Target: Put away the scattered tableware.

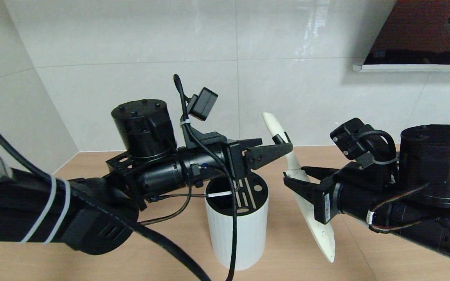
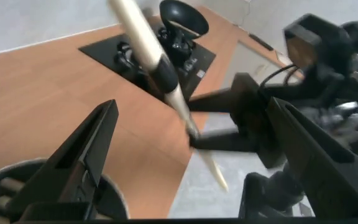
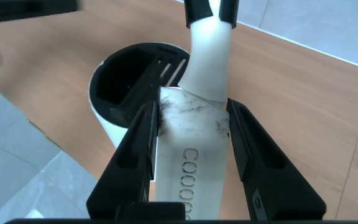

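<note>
A white knife (image 1: 311, 218) with a black band on its handle hangs slanted above the wooden counter, handle up and blade down. My right gripper (image 1: 301, 179) is shut on the blade (image 3: 194, 143), one finger on each side. My left gripper (image 1: 274, 150) is open beside the handle (image 2: 148, 43), which runs between its wide-spread fingers without clearly touching them. A white cylindrical holder (image 1: 236, 230) with a black slotted top stands on the counter under the left gripper, just left of the knife, and comes up again as the holder (image 3: 123, 81) and the holder (image 2: 5, 180).
A black hob (image 2: 114, 53) with a dark pan (image 2: 182, 18) is set into the counter beyond the knife. A range hood (image 1: 424, 35) hangs at the upper right. Tiled walls (image 1: 170, 39) close the back and left. Bare counter (image 1: 365, 265) lies around the holder.
</note>
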`<state>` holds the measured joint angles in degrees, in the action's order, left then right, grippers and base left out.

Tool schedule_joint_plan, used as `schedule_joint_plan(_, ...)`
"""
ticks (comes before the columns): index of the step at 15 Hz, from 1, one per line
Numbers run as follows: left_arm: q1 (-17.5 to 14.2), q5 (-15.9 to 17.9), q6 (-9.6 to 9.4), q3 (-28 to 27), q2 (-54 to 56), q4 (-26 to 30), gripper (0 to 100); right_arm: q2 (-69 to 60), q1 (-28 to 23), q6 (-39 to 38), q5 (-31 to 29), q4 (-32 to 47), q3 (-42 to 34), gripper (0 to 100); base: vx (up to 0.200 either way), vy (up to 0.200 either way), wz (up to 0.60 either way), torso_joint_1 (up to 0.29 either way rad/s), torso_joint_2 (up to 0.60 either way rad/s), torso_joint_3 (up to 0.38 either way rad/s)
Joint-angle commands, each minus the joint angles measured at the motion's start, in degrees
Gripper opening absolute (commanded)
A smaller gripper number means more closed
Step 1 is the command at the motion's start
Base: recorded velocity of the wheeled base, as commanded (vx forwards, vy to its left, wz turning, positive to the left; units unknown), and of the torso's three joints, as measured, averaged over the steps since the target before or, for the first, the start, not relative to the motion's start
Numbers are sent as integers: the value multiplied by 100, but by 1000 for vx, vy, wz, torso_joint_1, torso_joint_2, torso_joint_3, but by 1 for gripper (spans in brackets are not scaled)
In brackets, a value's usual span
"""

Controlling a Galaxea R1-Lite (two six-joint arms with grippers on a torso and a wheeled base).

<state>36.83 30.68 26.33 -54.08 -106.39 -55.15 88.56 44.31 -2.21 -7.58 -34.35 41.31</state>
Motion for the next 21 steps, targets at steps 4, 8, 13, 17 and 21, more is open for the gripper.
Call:
schedule_joint_plan(4,237,-142,-14,-648,-585,22,100,3,7,1,-42,-1,8,0,0,0,0,0,0,0)
schedule_joint_plan(8,237,-150,-14,-956,-602,277,100,-23,7,1,-42,-1,-1,0,0,0,0,0,0,0)
schedule_joint_plan(13,237,-150,-14,-1123,-690,286,100,-6,7,1,-33,-1,-1,0,0,0,0,0,0,0)
schedule_joint_plan(17,264,-194,-14,-1158,-752,277,100,-6,7,1,-33,-10,8,0,0,0,0,0,0,0)
schedule_joint_plan(21,299,-194,-14,-1237,-831,277,0,-6,16,10,-33,-10,8,0,0,0,0,0,0,0)
